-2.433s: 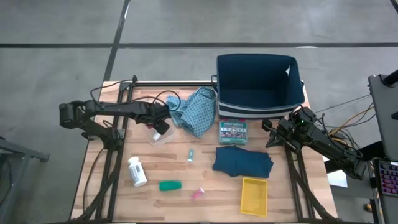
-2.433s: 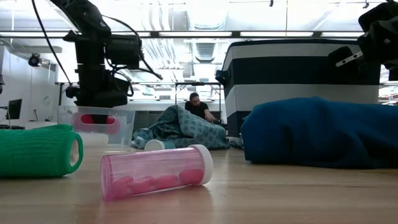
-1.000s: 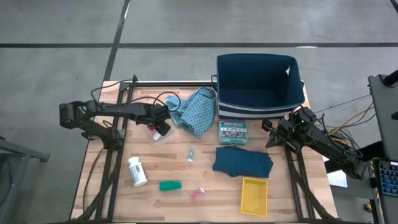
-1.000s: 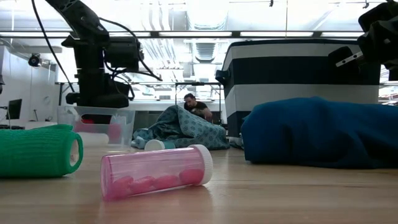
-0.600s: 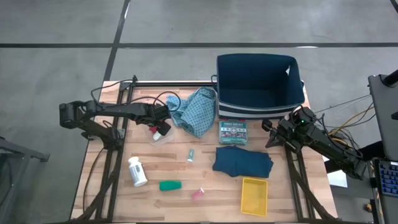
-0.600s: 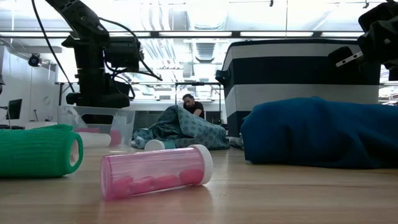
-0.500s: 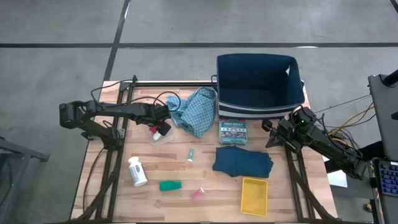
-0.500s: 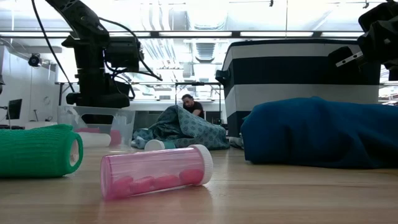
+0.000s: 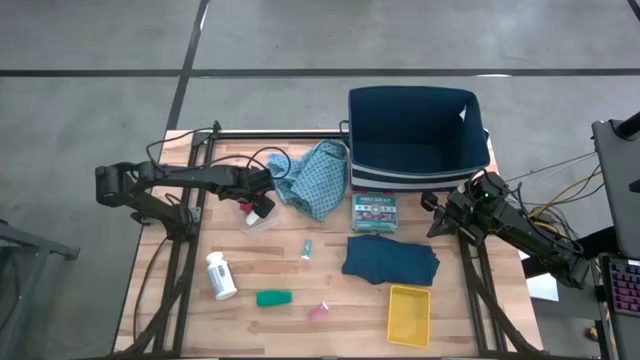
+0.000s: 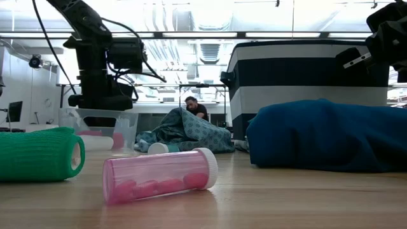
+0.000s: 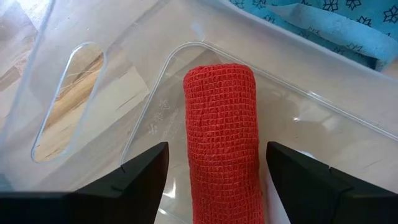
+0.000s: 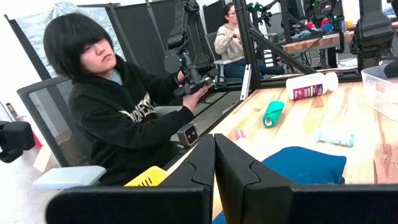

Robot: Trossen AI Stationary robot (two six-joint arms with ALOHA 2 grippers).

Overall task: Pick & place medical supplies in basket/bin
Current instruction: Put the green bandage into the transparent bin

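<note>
Now the left gripper (image 11: 214,180) stands apart, having let go of the red bandage roll (image 11: 222,134), which lies in the clear plastic bin (image 9: 258,218) near the bench's left edge: one supply placed. The right gripper (image 12: 214,163), fingers together, waits beside the navy basket (image 9: 417,140).

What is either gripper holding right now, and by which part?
Nothing. The left gripper stands open astride the red roll in the clear container, without gripping it. The right gripper is shut, empty.

wood table (image 9: 260,270), white pill bottle (image 9: 220,276), basket (image 9: 417,140)
</note>
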